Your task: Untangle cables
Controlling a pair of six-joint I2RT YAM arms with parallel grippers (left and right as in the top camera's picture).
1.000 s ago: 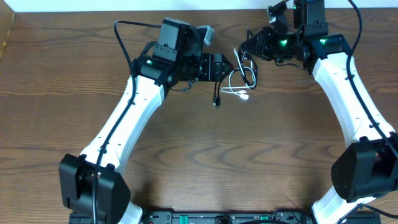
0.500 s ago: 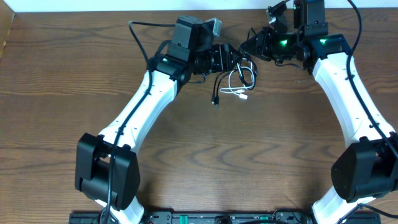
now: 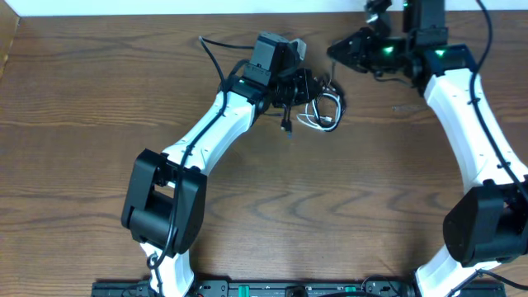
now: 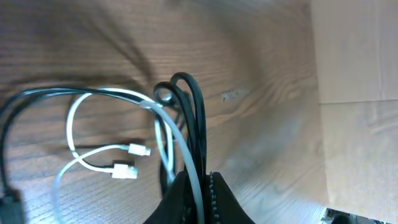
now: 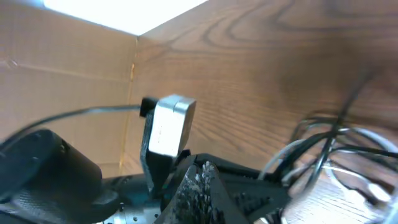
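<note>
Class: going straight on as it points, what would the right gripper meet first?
Probably the left arm's grey wrist camera, ahead of the right gripper; the cables lie off to the side. Depth is uncertain.

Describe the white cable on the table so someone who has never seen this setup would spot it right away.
Look at the far middle of the wooden table, where the left end effector pinches a small tangle of cords. The white cable is the pale thin loop there, with two small white plugs, unlike the black cable tangled with it.

robot lab (2 arms (image 3: 198, 140), wood table (image 3: 66, 165))
</note>
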